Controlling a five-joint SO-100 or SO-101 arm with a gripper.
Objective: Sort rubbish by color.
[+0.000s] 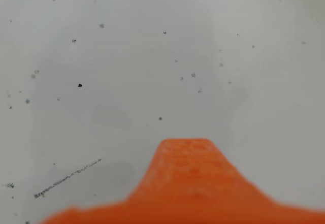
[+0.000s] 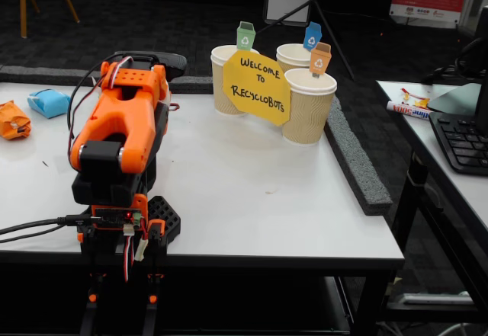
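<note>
The fixed view shows a light blue wad of rubbish (image 2: 48, 102) and an orange wad (image 2: 13, 120) on the white table (image 2: 252, 191) at the far left. The orange arm (image 2: 118, 123) is folded over its base at the table's front left. My gripper (image 2: 156, 63) sits at the top rear of the fold, well to the right of both wads, its jaws hidden. The wrist view holds only a blurred orange finger (image 1: 185, 178) above bare speckled tabletop, with nothing held in sight.
Three paper cups stand at the back centre with green (image 2: 245, 36), blue (image 2: 313, 36) and orange (image 2: 320, 59) bin tags. A yellow sign (image 2: 256, 87) leans on them. A grey foam strip (image 2: 354, 164) lines the right edge. Cables (image 2: 30, 228) trail off front left.
</note>
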